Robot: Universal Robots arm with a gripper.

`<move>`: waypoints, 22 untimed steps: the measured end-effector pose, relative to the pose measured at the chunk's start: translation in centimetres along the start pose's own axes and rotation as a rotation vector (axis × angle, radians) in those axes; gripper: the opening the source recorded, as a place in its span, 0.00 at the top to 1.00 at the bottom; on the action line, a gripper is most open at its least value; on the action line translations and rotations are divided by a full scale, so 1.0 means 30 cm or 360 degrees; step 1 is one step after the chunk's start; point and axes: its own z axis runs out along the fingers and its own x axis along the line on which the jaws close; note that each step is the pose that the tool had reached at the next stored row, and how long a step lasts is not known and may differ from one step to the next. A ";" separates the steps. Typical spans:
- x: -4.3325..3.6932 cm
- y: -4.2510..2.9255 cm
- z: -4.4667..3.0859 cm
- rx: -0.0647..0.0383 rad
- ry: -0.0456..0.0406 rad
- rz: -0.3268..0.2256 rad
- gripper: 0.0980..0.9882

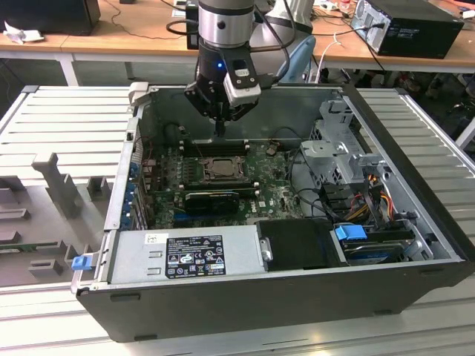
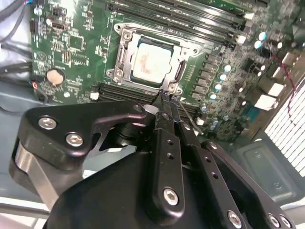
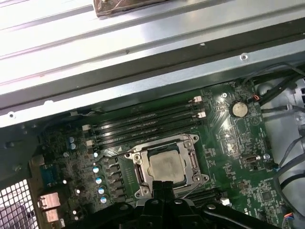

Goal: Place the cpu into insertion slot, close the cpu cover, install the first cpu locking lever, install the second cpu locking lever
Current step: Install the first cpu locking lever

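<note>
The jaws (image 2: 163, 98) are pressed tight together with nothing big between them. In the second wrist view their thin tips are hanging just over one corner of the slot (image 2: 151, 62), by a thin wire lever (image 2: 188, 112) that is running along that side. In the first wrist view the jaws (image 3: 163, 186) are sitting at the slot's (image 3: 167, 164) near edge.

The cpu (image 2: 151, 63) is already lying flat in the slot. The cover (image 2: 125, 56) is lying down around it, so the pale metal face is showing through the square window. This looks like the lever part of the job.

To do this step well, the tips should be staying on the lever and not on the chip. The push should be going slow and straight, since the lever is thin and springy and could slip off the tips. I cannot tell if the lever is hooked down yet.

Farther off, in the exterior view, the gripper (image 1: 220, 133) is hanging inside the open case (image 1: 415, 222), above the board (image 1: 278, 193) and toward the case's back wall. The cpu (image 1: 220, 169) is sitting near the middle of the board. The case is resting on a ribbed bench (image 1: 67, 119).
</note>
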 end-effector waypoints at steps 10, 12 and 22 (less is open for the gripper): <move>0.000 0.000 0.003 0.0002 0.0009 -0.0320 0.99; 0.022 -0.005 0.005 -0.0008 0.0007 -0.0336 0.99; 0.128 -0.028 0.022 -0.0037 -0.0031 -0.0351 0.99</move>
